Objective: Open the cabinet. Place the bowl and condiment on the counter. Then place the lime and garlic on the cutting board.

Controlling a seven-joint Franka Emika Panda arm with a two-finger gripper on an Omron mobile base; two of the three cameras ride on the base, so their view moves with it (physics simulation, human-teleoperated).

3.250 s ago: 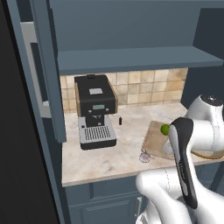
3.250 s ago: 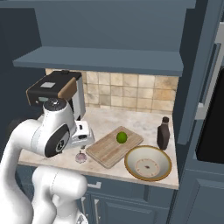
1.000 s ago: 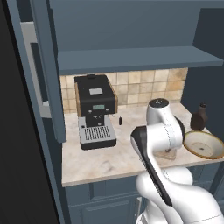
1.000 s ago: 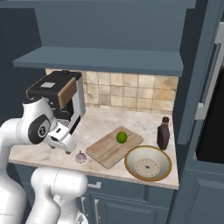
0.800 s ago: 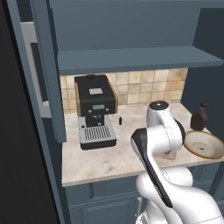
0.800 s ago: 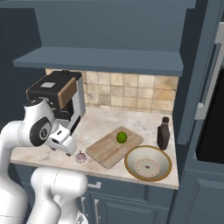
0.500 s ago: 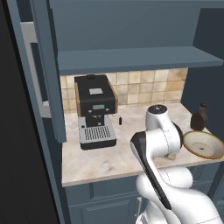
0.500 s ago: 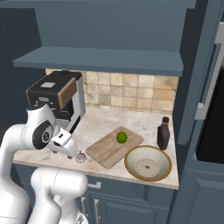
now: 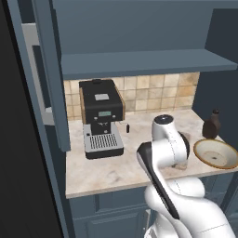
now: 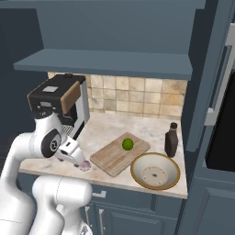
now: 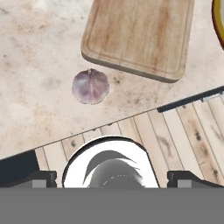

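The garlic [image 11: 90,86] lies on the counter [image 10: 103,131] near its front edge, just left of the cutting board [image 10: 120,153]. My gripper [image 10: 78,159] hangs close above the garlic [image 10: 85,165], open, its dark fingertips [image 11: 41,176] wide apart with nothing between them. The lime [image 10: 127,144] rests on the board. To the right of the board stand the bowl [image 10: 155,171] and the condiment [image 10: 171,140], both on the counter. The cabinet [image 10: 105,62] is open, and its blue shelf is bare where it shows.
A black coffee machine [image 9: 100,118] stands at the back left of the counter. The open cabinet doors [image 9: 51,69] flank the workspace. The counter's front edge [image 11: 131,116] runs right below the garlic, with wooden floor beyond it.
The hand has sunk and shifted slightly right, closing in on the garlic. The jaws stay wide. The lime, bowl and bottle have not moved.
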